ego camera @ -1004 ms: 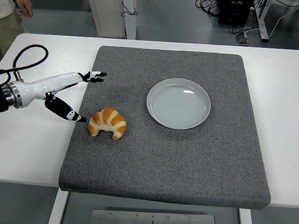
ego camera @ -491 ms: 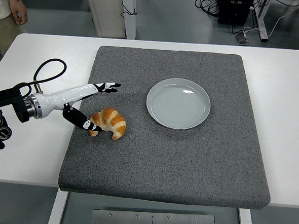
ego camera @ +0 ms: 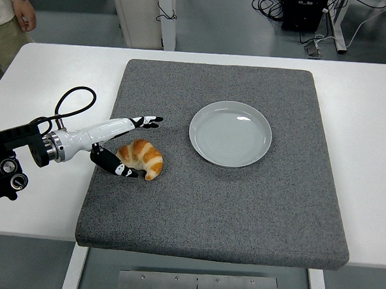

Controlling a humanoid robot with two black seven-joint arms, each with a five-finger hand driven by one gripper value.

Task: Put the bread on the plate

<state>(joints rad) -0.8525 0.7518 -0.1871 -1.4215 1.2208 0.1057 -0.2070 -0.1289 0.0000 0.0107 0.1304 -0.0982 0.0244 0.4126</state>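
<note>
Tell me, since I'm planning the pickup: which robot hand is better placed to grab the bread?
Left. The left robot hand is open around the bread, thumb at its near side; the right isn't in view.

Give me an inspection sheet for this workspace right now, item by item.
Surface: white table with a grey mat on it.
Job's things: bread, a croissant, on the mat; plate empty, to its right.
Clutter: nothing seen.
Robot hands: left robot hand open, straddling the bread's left end, thumb at its near side, fingers extended beyond it; right not in view.
Cables: black cable looped at the left wrist; cables on the floor.
Surroundings: person at top left.
</note>
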